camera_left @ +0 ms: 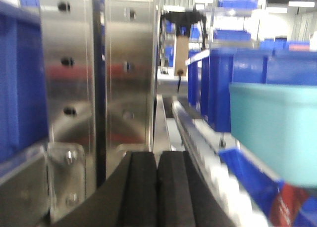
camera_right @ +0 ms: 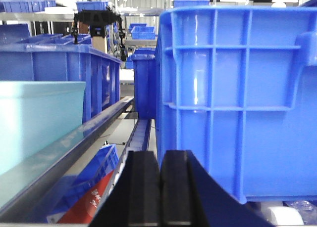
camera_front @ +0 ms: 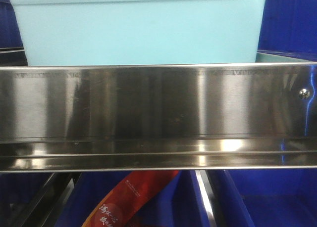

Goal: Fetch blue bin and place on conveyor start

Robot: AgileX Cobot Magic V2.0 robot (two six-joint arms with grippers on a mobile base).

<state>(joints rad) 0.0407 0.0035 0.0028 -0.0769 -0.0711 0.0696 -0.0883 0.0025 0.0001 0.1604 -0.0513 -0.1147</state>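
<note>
The pale cyan blue bin (camera_front: 138, 29) stands on a shelf just behind the steel shelf rail (camera_front: 158, 115), filling the top of the front view. It shows at the right edge of the left wrist view, blue bin (camera_left: 275, 130), and at the left edge of the right wrist view, blue bin (camera_right: 37, 123). My left gripper (camera_left: 157, 187) is shut with nothing between its black pads, to the left of the bin beside a steel upright. My right gripper (camera_right: 160, 187) is shut and empty, to the right of the bin. The conveyor start is out of view.
A large dark blue bin (camera_right: 237, 98) stands close on the right of my right gripper. More dark blue bins (camera_right: 54, 73) sit behind the cyan one. A steel upright (camera_left: 99, 73) is close on the left. A red packet (camera_front: 131, 197) lies in a blue bin on the lower shelf.
</note>
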